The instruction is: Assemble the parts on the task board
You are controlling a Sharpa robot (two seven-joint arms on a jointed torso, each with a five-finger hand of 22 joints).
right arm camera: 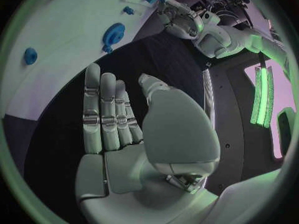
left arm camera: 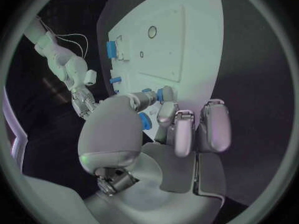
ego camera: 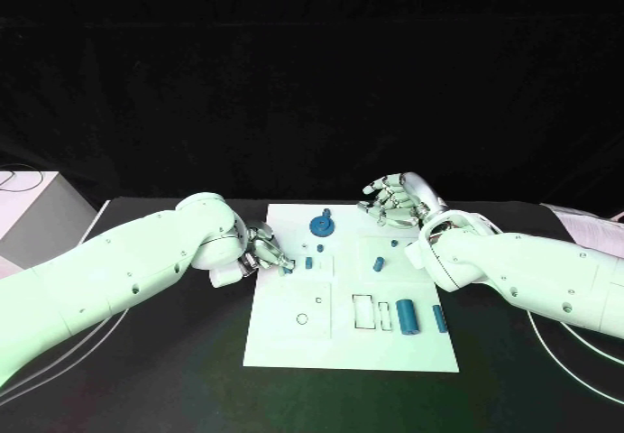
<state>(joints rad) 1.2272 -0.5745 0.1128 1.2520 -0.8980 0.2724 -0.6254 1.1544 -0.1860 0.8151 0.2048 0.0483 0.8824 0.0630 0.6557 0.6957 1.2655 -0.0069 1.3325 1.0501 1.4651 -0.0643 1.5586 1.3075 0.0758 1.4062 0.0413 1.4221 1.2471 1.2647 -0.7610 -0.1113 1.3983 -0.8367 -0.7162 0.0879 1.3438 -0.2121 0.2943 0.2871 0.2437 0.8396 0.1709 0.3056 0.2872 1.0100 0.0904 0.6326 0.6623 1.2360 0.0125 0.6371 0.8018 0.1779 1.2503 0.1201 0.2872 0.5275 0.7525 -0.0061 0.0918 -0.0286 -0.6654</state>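
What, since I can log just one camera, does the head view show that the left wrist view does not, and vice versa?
The head view adds a full view of the blue gear-shaped part near the far edge of the task board. The left wrist view adds the left hand seen close, apparently pinching a small blue part. Both share the board, the large blue cylinder and the raised, open right hand.

**Left hand pinching at the board's left edge, right hand held flat near its far right corner**

The left arm (ego camera: 117, 271) reaches in over the table's left side. The left hand (ego camera: 267, 251) sits at the task board's left edge, its fingers (left arm camera: 187, 129) curled and pinching a small blue part (left arm camera: 167, 93). The right arm (ego camera: 533, 271) bends back, holding the right hand (ego camera: 397, 200) by the board's far right corner, fingers (right arm camera: 106, 114) straight, side by side, empty.
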